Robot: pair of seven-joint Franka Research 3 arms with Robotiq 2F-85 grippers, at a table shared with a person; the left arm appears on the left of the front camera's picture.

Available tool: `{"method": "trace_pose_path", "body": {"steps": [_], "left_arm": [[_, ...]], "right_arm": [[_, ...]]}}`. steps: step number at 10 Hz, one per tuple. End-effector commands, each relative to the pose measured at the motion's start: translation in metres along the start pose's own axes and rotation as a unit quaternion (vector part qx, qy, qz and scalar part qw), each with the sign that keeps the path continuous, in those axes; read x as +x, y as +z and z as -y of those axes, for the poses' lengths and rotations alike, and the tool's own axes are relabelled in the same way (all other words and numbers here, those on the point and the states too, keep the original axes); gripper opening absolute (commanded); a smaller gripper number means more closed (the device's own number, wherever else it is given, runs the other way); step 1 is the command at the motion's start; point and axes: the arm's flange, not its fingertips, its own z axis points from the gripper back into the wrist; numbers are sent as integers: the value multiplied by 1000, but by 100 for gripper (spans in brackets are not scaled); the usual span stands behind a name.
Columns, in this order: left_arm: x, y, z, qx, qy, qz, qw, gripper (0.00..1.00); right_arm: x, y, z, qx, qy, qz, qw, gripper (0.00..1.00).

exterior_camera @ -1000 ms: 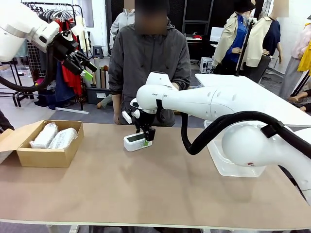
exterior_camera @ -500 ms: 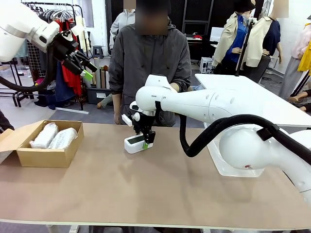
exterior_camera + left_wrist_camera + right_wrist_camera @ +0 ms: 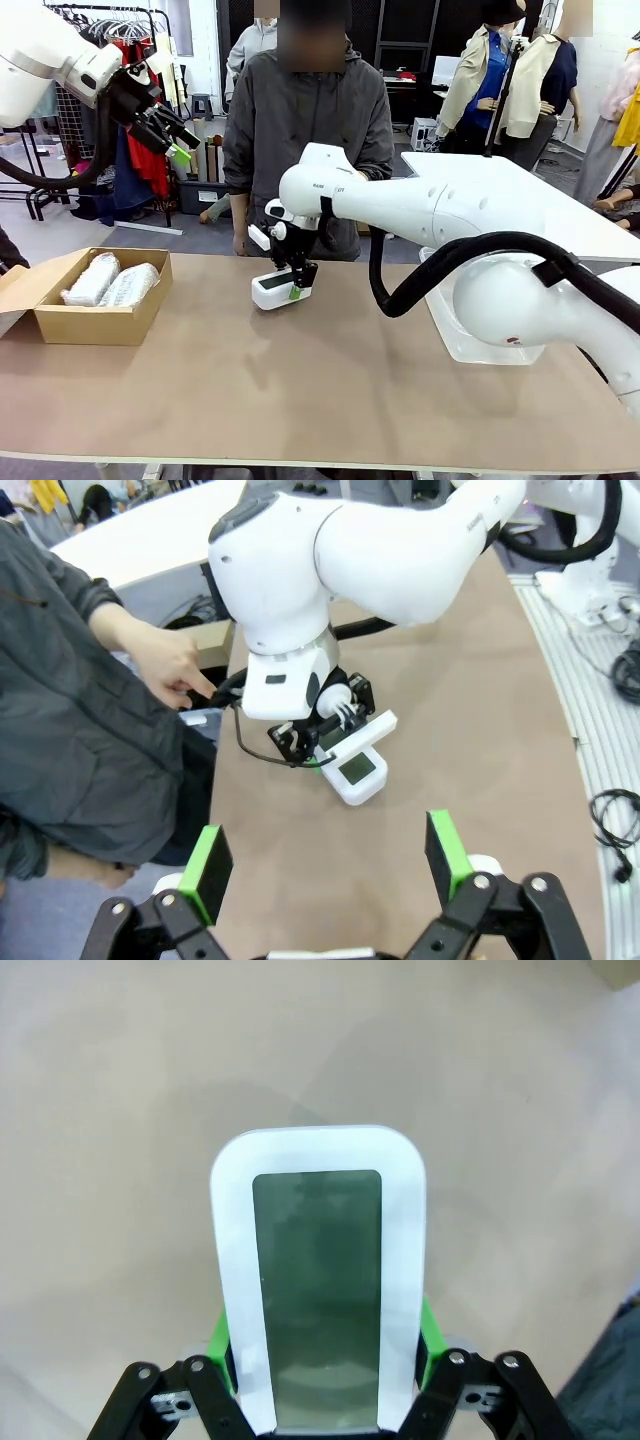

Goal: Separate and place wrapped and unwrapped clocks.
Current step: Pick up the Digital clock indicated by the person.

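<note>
The unwrapped clock [image 3: 267, 290], white with a grey-green screen, hangs just above the brown table near its far edge, tilted a little. My right gripper [image 3: 297, 290] is shut on its right end. In the right wrist view the clock [image 3: 320, 1280] stands between the green pads [image 3: 222, 1355], screen facing the camera. Two wrapped clocks [image 3: 92, 280] [image 3: 132, 284] lie side by side in the cardboard box [image 3: 90, 326] at the table's left. My left gripper [image 3: 180, 140] hangs open high at the upper left; its wrist view looks down on the clock [image 3: 360, 768] and the right gripper [image 3: 322, 736].
A person stands at the far side of the table right behind the clock, one hand [image 3: 170, 665] near the edge. A white tray [image 3: 470, 345] sits at the table's right. Bare table [image 3: 300, 390] stretches between box and tray.
My right gripper has shut on the unwrapped clock and raised it slightly off the table, shifting a little to the left. The left arm has not moved.
</note>
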Motion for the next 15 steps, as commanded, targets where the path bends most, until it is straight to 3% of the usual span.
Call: {"method": "trace_pose_path", "body": {"steps": [1, 5, 7, 11, 15], "left_arm": [[1, 1, 0, 3, -3, -1, 1000, 100], [1, 1, 0, 3, -3, -1, 1000, 100], [1, 1, 0, 3, -3, -1, 1000, 100], [1, 1, 0, 3, -3, -1, 1000, 100], [1, 1, 0, 3, -3, -1, 1000, 100]], "right_arm": [[23, 48, -19, -7, -28, 42, 999, 0], [82, 149, -76, -60, -155, 11, 986, 0], [96, 196, -95, -77, -228, -8, 970, 0], [114, 281, -111, -129, -274, -31, 952, 0], [115, 330, -136, -167, -279, -23, 945, 0]]}}
